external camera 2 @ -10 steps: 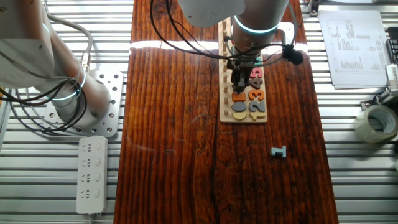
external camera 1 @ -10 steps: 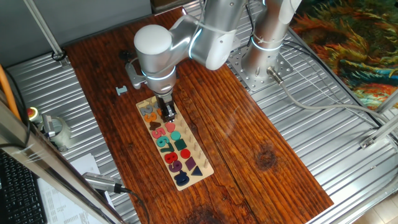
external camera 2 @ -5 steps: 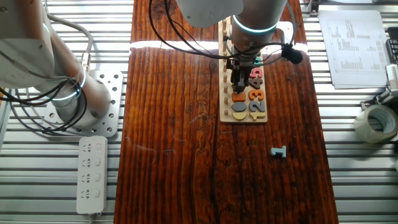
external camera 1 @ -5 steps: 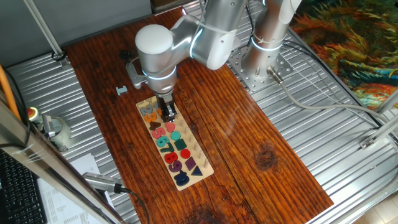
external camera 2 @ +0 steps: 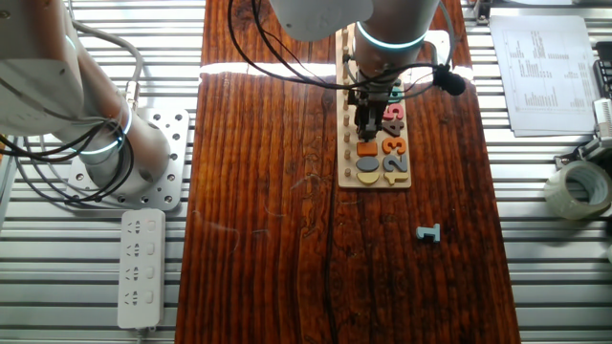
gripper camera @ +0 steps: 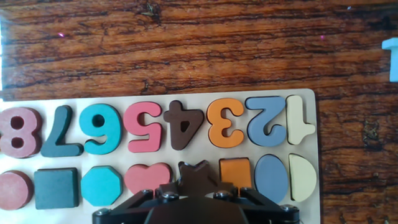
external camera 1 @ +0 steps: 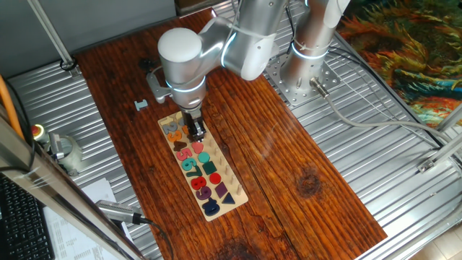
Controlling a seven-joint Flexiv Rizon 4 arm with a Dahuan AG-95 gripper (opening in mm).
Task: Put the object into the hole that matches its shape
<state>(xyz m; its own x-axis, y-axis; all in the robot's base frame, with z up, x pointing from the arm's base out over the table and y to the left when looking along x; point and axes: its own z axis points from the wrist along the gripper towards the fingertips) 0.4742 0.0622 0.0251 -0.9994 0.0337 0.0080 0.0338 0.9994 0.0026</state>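
Note:
The star piece (gripper camera: 196,174) looks dark brown in shadow. It sits in the board's lower row between the pink heart (gripper camera: 147,178) and the orange square (gripper camera: 235,173). The star hole is hidden under it. My gripper (gripper camera: 196,190) is right over the star and seems shut on it, with only its dark body visible at the bottom edge. In the fixed views the gripper (external camera 1: 195,133) (external camera 2: 364,132) stands upright, its tips down at the pale wooden board (external camera 1: 235,189) (external camera 2: 345,115) (gripper camera: 93,160).
A grey-blue bracket piece (external camera 1: 141,105) (external camera 2: 428,232) (gripper camera: 390,59) lies on the brown wooden table beyond the board's end. Coloured numbers and shapes fill the board. A tape roll (external camera 2: 577,188) and papers lie on the metal bench beside the table.
The arm has shifted only very slightly; the gripper stays down at the board over the star's place.

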